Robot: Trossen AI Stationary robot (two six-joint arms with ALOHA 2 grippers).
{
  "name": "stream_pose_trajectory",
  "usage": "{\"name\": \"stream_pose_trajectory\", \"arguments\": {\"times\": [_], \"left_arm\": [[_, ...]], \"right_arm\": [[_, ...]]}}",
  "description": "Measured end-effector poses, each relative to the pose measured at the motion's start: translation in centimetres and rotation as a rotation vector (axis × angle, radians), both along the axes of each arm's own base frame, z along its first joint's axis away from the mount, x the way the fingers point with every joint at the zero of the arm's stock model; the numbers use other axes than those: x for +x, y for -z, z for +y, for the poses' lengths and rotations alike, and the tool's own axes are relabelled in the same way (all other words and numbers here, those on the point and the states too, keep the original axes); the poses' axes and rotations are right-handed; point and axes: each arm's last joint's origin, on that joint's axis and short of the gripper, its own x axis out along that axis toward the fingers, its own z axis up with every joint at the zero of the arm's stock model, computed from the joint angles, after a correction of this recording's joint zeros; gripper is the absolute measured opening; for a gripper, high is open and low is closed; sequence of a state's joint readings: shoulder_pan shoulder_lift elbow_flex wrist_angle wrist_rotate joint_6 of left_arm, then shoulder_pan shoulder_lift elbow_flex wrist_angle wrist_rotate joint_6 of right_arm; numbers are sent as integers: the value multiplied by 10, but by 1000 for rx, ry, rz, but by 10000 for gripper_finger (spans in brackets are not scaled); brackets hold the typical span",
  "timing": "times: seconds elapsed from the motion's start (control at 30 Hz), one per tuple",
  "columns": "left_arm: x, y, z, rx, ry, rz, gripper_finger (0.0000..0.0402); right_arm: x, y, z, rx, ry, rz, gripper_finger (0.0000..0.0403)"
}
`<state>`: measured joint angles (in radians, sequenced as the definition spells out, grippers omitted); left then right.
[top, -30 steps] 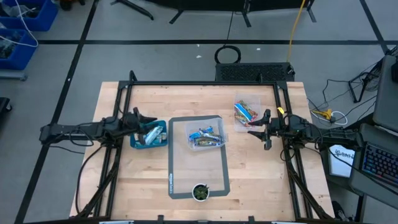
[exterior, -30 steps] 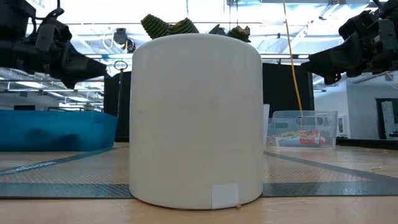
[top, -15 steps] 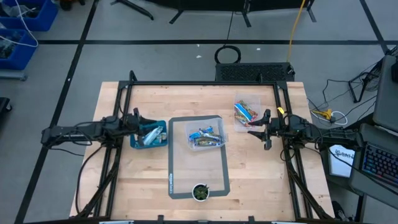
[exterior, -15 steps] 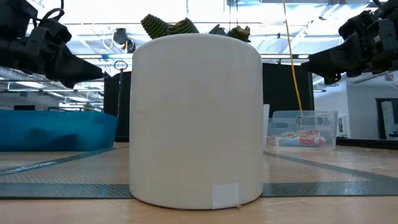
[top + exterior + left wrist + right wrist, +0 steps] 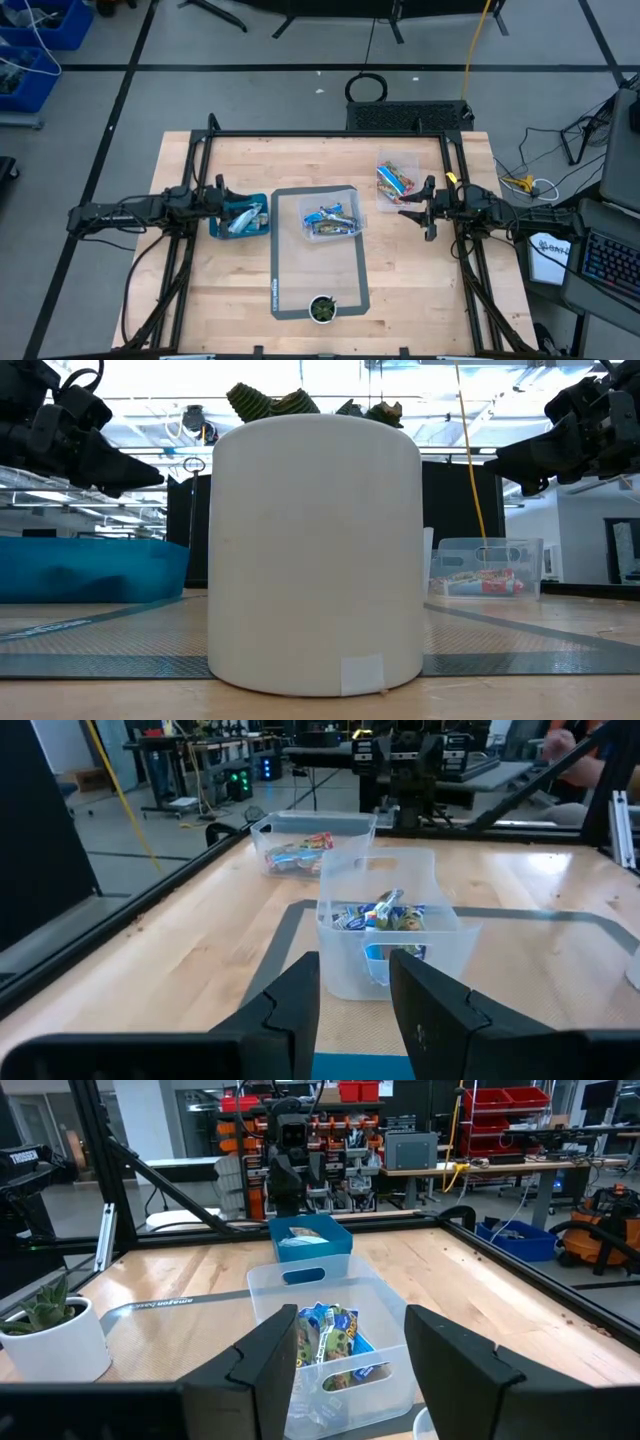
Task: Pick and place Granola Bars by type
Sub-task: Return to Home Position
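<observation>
Granola Bars lie in three bins. Silvery ones fill the blue bin [image 5: 240,217] at the left. Blue ones [image 5: 385,915] sit in the clear bin [image 5: 330,220] on the grey mat [image 5: 318,270]. Blue and orange-red ones [image 5: 394,180] are in the clear bin [image 5: 305,835] at the far right. My left gripper [image 5: 221,196] hovers open at the blue bin's left edge, pointing level toward the table's right. My right gripper [image 5: 408,207] hovers open by the right rail, pointing left, with nothing between its fingers [image 5: 265,1355].
A white pot [image 5: 315,550] with a small green plant [image 5: 322,309] stands on the mat's near end and fills the low view. Black frame rails [image 5: 325,134] run along the table's far, left and right sides. Bare wood lies at the near left and near right.
My left gripper has rolled a little at the wrist and tipped slightly down while staying at the blue bin's left edge. Its finger gap looks the same.
</observation>
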<state>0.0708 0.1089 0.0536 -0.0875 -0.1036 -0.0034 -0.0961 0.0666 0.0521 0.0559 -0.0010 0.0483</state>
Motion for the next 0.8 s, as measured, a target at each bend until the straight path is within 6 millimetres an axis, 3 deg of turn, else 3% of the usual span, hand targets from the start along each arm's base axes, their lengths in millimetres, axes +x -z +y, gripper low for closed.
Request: {"name": "stream_pose_trajectory", "arguments": {"times": [0.8], "left_arm": [[3,3,-1,122,64,-42,127]], "right_arm": [[0,0,0,0,0,0,176]]}}
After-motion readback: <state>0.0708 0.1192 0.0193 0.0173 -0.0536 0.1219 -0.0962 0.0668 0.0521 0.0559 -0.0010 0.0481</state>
